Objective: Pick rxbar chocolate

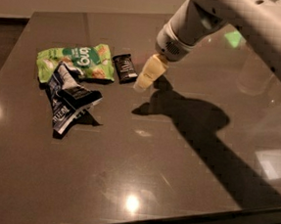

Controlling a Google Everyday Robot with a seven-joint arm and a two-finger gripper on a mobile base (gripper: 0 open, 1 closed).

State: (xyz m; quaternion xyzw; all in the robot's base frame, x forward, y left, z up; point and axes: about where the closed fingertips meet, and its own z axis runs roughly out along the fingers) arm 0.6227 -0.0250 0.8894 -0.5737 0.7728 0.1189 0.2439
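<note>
The rxbar chocolate [124, 68] is a small flat black wrapper with white lettering, lying on the dark table just right of the green bag. My gripper [144, 82] hangs from the white arm that comes in from the upper right. Its cream-coloured tip hovers just right of the bar and a little nearer to me, apart from it. The gripper holds nothing.
A green snack bag [76, 60] lies left of the bar. A wrinkly dark blue and white bag [68, 97] lies below it. The dark glossy table [140, 173] ends at a front edge near the bottom. The arm casts a shadow to the right.
</note>
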